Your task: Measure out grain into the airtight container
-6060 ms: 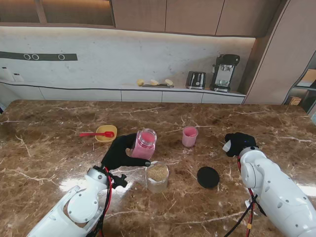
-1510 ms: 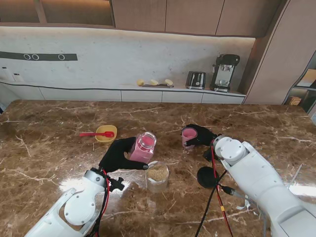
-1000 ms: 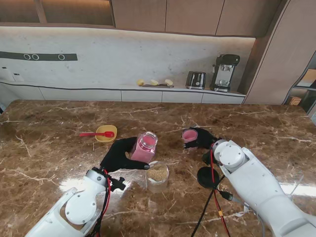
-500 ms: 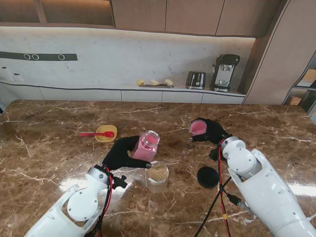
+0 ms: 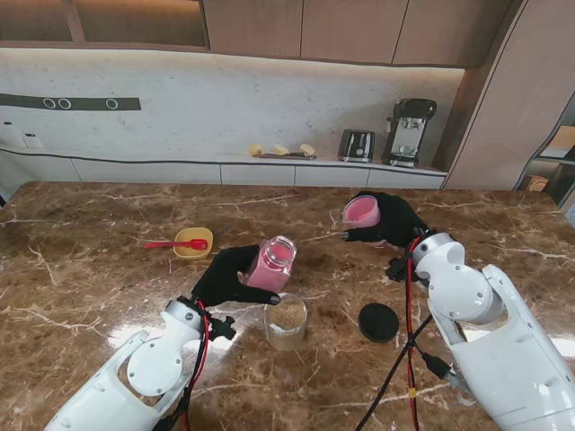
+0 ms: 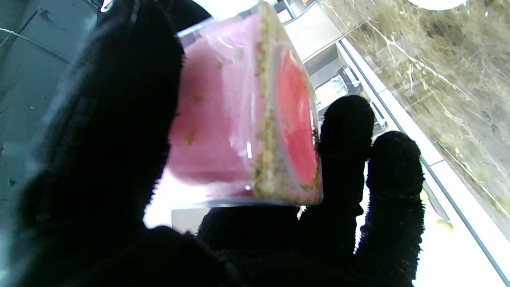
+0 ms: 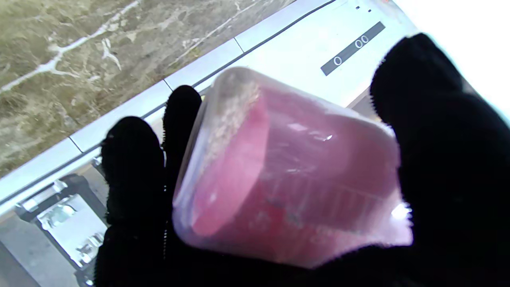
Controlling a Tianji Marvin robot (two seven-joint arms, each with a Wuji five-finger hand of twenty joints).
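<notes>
No legible text, brand or number. Only signs: three white ring marks on a dark horizontal wall strip (image 5: 70, 102), also seen blurred from the right wrist.

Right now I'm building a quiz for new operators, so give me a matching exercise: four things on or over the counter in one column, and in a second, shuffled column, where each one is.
Things:
1. pink jar
2. pink cup
3. black lid
4. red spoon

Places:
a. lying flat on the counter, beside the clear container of grain
b. resting across the yellow bowl
c. held tilted in the left hand
d. held off the counter in the right hand

Pairs: 1-c, 2-d, 3-a, 4-b
</notes>
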